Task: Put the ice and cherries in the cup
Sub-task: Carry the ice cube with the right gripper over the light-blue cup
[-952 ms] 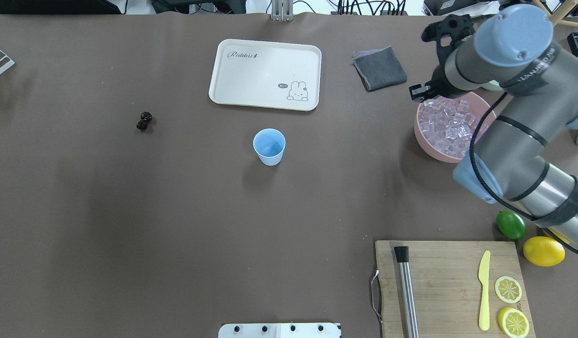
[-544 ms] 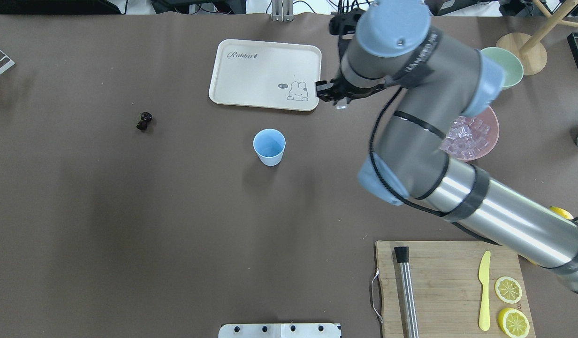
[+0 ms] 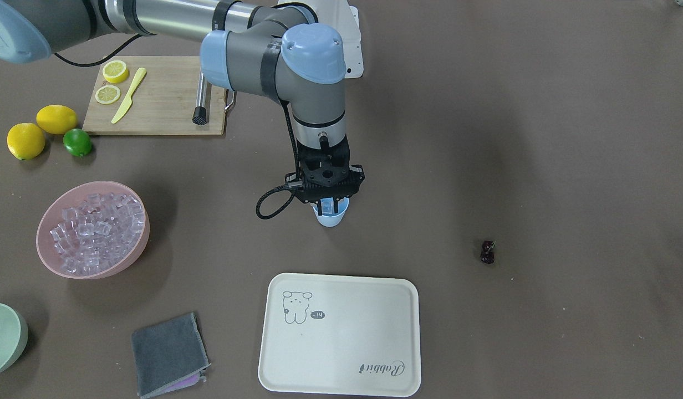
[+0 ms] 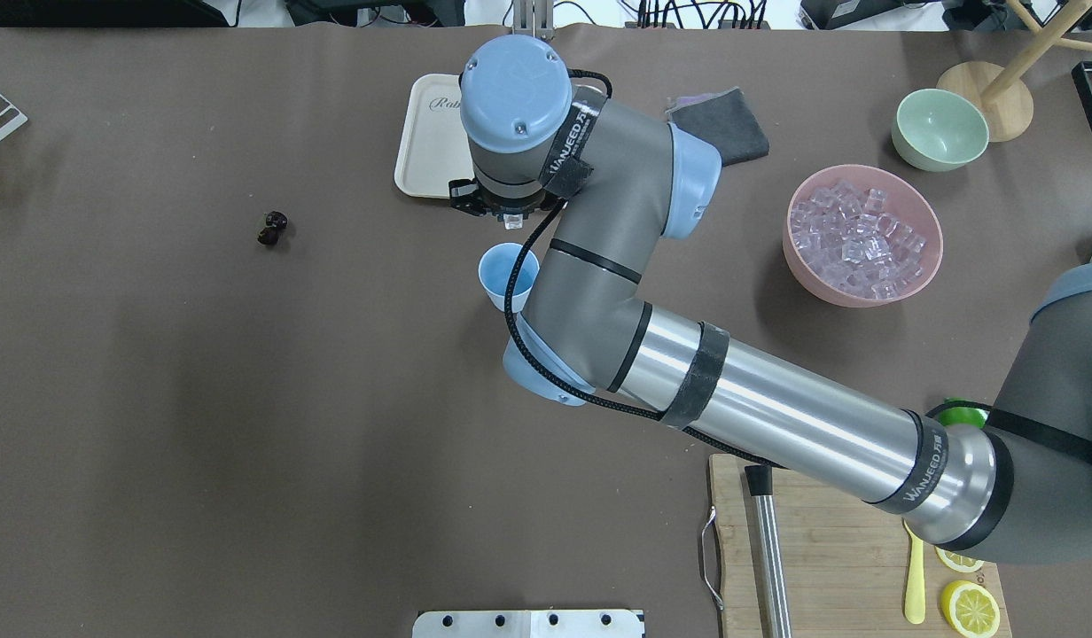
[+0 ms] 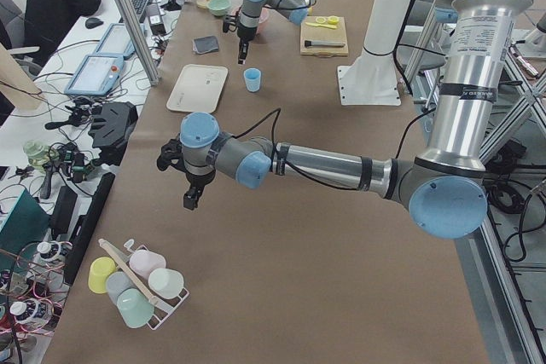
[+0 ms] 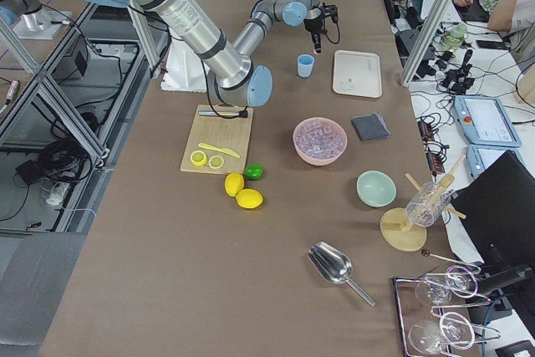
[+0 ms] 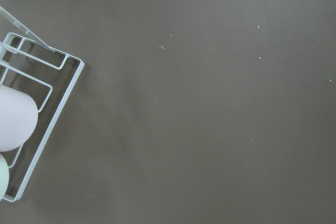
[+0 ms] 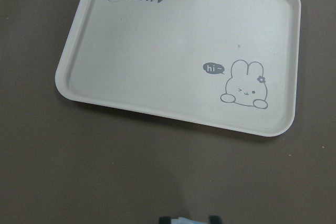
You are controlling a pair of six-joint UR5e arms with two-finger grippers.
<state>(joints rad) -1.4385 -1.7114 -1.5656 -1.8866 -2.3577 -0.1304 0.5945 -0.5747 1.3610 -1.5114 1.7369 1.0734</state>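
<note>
the right arm has swung over from the corner of the rabbit tray (image 4: pixel 422 142), and now the right gripper (image 3: pixel 329 208) hangs over the light blue cup (image 3: pixel 331 220).

far off on the left, the left gripper (image 5: pixel 191 200) hangs over the bare tabletop (image 4: pixel 245 399), near a wire rack (image 5: pixel 136 283) of cups. you cannot tell if it is open or closed.

the cherries (image 4: pixel 272 228) lie alone on the tabletop, well apart from the cup. the tray sits just past the cup, partly hidden by the arm. the cup stands upright in the middle.

the right gripper is pinched on one clear ice cube (image 4: pixel 513 215), up above the cup's mouth and not touching it. more to the right, the pink bowl (image 4: pixel 799 257) is full of ice (image 4: pixel 861 235).
</note>
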